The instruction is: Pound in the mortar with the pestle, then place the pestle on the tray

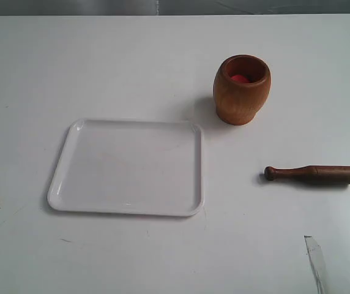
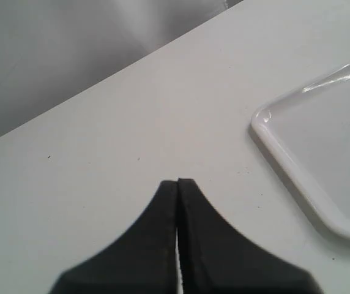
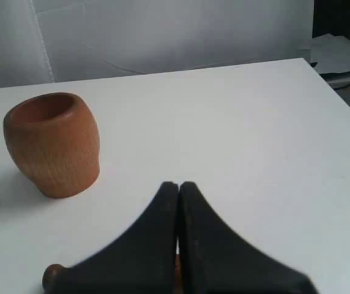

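Shows the pestle (image 1: 310,174) lying flat on the white bench (image 1: 101,67), right of centre in the exterior view, with its long axis running almost level across that view: small knob and thin handle pointing toward the tray (image 1: 126,166), thick cylindrical end toward the right edge. Sets it apart from everything else, well clear of the tray and nearer the camera than the mortar (image 1: 242,90). Has the mortar standing upright on its narrow base, mouth up, something red (image 1: 241,78) inside, near the tray's far right corner but not touching it. Has the tray flat on the bench, left of centre, longer side across the view. Puts the left end effector (image 2: 178,182) above open bench beside a rounded corner of the tray, black fingers pressed together and gripping nothing. Puts the right end effector (image 3: 178,184) in line with the pestle, fingers likewise closed tight on themselves, knob showing past their side, the rest mostly hidden behind them, mortar upright further ahead.
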Controlling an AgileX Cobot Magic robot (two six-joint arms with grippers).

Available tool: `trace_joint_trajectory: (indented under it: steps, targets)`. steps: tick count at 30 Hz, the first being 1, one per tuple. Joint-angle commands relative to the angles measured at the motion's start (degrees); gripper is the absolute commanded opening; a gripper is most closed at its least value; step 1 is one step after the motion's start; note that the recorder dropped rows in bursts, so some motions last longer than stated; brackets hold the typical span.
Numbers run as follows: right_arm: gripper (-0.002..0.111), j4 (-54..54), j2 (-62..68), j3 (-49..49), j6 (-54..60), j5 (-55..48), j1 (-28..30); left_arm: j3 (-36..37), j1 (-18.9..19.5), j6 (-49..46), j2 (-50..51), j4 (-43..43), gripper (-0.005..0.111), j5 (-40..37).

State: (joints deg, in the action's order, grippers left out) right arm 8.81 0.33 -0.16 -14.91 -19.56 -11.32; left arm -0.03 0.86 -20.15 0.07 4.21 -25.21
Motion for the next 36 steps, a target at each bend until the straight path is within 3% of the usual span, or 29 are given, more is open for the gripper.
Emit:
trace_joint_trajectory:
  steps: [1, 10, 27, 30, 36]
  targets:
    - [0.000, -0.34, -0.33, 0.16, -0.32, 0.19, -0.04, 0.03, -0.44, 0.47, -0.07, -0.42, 0.000, 0.17]
    - [0.000, 3.95, -0.33, 0.16, 0.22, 3.79, -0.04, 0.03, -0.44, 0.47, -0.07, -0.42, 0.000, 0.17]
    - [0.000, -3.54, -0.33, 0.16, -2.78, 59.64, -0.04, 0.03, -0.44, 0.47, -0.07, -0.42, 0.000, 0.17]
    - [0.000, -5.31, -0.33, 0.16, -6.38, 65.75, -0.04, 0.03, -0.44, 0.47, -0.07, -0.42, 0.000, 0.17]
    - [0.000, -2.45, 4.51, -2.68, 9.92, 65.08, -0.04, 0.03, -0.44, 0.47, -0.07, -0.42, 0.000, 0.17]
